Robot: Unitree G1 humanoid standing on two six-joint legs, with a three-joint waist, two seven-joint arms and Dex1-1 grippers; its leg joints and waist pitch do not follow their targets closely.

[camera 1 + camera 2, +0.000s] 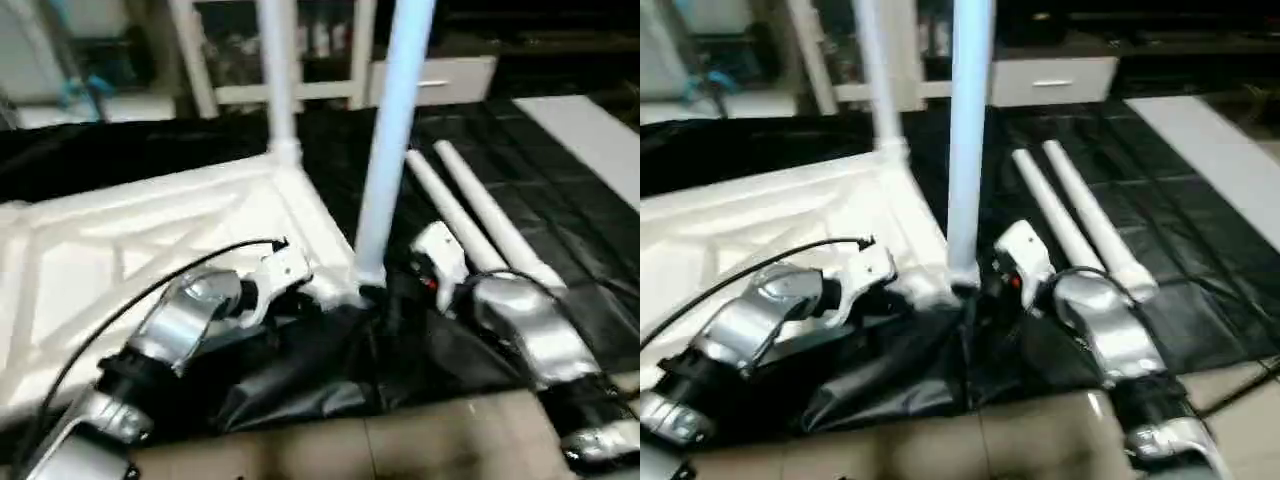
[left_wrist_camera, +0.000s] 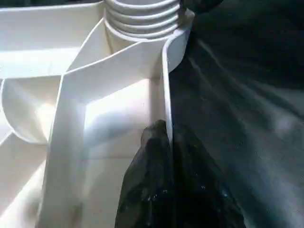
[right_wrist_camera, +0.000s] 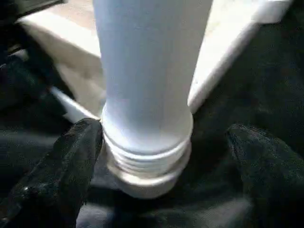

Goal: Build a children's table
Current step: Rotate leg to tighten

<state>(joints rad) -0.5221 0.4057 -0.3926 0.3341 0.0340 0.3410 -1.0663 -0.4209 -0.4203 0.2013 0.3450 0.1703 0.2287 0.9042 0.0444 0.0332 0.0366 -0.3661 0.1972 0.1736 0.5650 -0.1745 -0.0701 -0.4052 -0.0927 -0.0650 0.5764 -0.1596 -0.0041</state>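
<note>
On the black-draped tabletop (image 1: 560, 290) lies the white top (image 1: 130, 250) of the children's table, upside down, with its crossed ribs facing up. Two legs stand straight up from it. One is in the far corner socket (image 1: 283, 152). The near leg (image 1: 385, 150) rises from the corner closest to the robot, and its threaded end (image 3: 147, 161) sits in that socket, with some thread rings showing above it. So it may not be turned all the way in, but I cannot be sure. Two more loose legs (image 1: 470, 215) lie flat side by side on the cloth, just past the right arm, with their long sides pointing away from the robot.

The left pincer (image 2: 168, 142) is closed on the thin side wall of the top, near that corner, one finger on each side. It looks like it is holding the top steady.

The right pincer (image 3: 166, 156) is wide open. Its two black fingers (image 3: 71, 161) stand on both sides of the bottom of the near leg and do not squeeze it.

What matters next is that the near leg stands upright right between the right pincer's fingers. The right arm is the nearer one to it, and also to the two loose legs. I think it could close and turn this leg again, or go for a loose one.
</note>
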